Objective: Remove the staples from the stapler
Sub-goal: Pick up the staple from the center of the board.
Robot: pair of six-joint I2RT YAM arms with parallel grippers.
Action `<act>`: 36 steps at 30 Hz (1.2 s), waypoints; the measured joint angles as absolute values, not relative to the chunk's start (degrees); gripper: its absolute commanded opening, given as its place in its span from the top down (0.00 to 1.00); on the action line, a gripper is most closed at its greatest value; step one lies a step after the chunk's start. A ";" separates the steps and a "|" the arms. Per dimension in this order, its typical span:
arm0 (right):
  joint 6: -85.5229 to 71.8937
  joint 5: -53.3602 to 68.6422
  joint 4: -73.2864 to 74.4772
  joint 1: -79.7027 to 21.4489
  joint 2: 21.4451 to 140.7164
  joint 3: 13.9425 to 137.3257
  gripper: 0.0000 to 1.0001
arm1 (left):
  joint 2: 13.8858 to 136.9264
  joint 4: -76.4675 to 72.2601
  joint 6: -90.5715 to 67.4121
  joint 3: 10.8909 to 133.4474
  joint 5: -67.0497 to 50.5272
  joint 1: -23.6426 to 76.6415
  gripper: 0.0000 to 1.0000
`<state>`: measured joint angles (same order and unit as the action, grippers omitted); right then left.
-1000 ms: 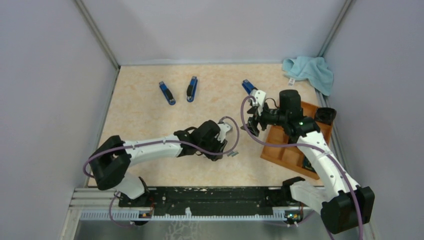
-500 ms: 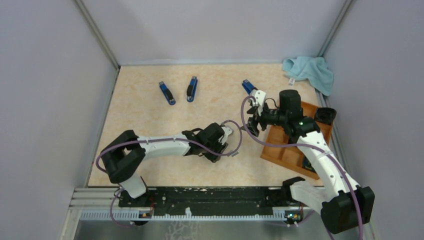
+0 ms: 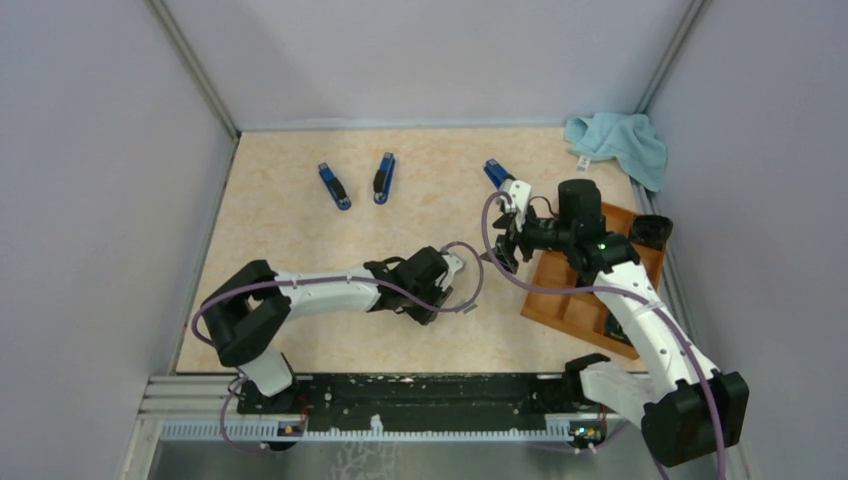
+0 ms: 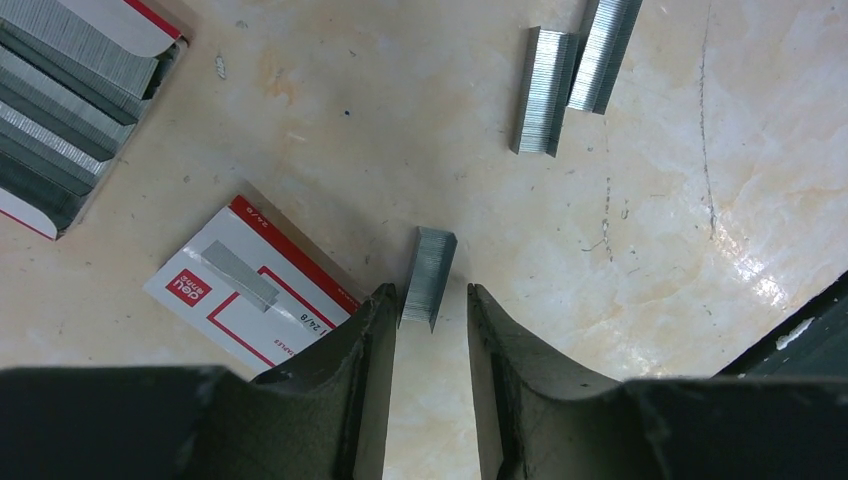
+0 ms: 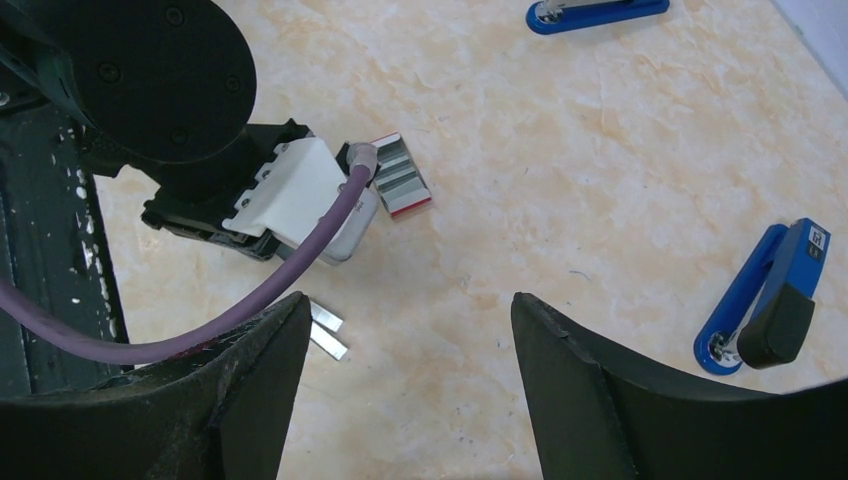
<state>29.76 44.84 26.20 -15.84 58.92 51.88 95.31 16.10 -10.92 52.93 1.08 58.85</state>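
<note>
My left gripper [image 4: 430, 292] sits low over the table, its jaws narrowly open on either side of the near end of one short silvery staples strip [image 4: 428, 272]; a thin gap shows on the right side. Two more staples strips [image 4: 545, 90] lie ahead to the right. In the top view the left gripper [image 3: 448, 298] is at mid-table. My right gripper [image 5: 409, 300] is wide open and empty, held above the table [image 3: 503, 250]. Three blue staplers lie at the back [image 3: 334, 186], [image 3: 384, 177], [image 3: 495, 173]; two staplers show in the right wrist view.
An open box of staples [image 4: 60, 110] and its white, red-labelled lid [image 4: 250, 290] lie left of my left gripper. A wooden tray [image 3: 590, 290] sits at the right under my right arm. A blue cloth [image 3: 618, 140] lies at the back right corner.
My left arm has shifted its elbow forward and settled its gripper slightly lower over the staples strip. It has held still for the last half second. The right arm has not moved.
</note>
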 measured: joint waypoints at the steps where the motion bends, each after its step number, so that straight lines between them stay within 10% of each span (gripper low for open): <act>1: 29.76 44.91 26.22 -15.84 59.00 51.88 0.26 | 95.24 16.05 -10.92 52.80 1.08 58.85 0.63; 36: 29.32 46.00 26.20 -15.84 59.07 51.88 0.26 | 93.23 15.88 -14.37 50.39 1.13 59.16 0.73</act>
